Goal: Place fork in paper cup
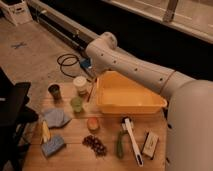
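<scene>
While the gripper (90, 78) hangs near the tabletop's far edge, much higher than the paper cup (80, 85), we cannot tell its grip; the fork (90, 93) seems slanted alongside, not yet inside.

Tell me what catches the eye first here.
A big white arm arches in from the right, with its gripper much higher than the paper cup at the back of the table. A bright yellow bin sits right of the cup. A white brush lies in front of it.
</scene>
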You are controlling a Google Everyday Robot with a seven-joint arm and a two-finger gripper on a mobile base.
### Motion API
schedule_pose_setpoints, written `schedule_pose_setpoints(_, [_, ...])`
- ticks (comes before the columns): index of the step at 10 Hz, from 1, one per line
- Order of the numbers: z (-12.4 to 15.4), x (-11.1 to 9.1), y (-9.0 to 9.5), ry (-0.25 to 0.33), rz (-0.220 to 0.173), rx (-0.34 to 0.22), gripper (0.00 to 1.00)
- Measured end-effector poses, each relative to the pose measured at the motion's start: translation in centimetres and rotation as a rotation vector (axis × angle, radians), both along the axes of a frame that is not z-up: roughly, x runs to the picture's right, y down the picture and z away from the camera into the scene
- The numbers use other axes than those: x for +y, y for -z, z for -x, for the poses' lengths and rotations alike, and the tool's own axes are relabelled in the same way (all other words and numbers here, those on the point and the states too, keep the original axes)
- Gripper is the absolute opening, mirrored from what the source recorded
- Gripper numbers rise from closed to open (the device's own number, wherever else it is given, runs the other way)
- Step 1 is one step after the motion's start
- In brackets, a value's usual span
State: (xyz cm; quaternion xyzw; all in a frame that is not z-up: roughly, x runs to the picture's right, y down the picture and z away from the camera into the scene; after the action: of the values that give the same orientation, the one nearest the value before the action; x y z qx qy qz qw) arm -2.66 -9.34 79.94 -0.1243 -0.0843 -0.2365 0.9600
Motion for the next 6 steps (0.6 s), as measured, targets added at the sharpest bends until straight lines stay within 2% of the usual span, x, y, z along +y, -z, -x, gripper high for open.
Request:
schedule_pose_setpoints(2, [-0.8, -3.4, 0.5, -0.009, -0.047, 0.027, 0.0])
schedule_pose_setpoints(4, [-0.9, -7.9, 1.7, -0.014, -0.111, 0.044, 0.0])
schedule_pose_setpoints(5, [-0.9, -10.6, 2.0, -0.018, -0.154, 0.045, 0.0])
schedule_pose_setpoints(6, [-0.6, -12.3, 1.8, -0.022, -0.185, 0.033, 0.0])
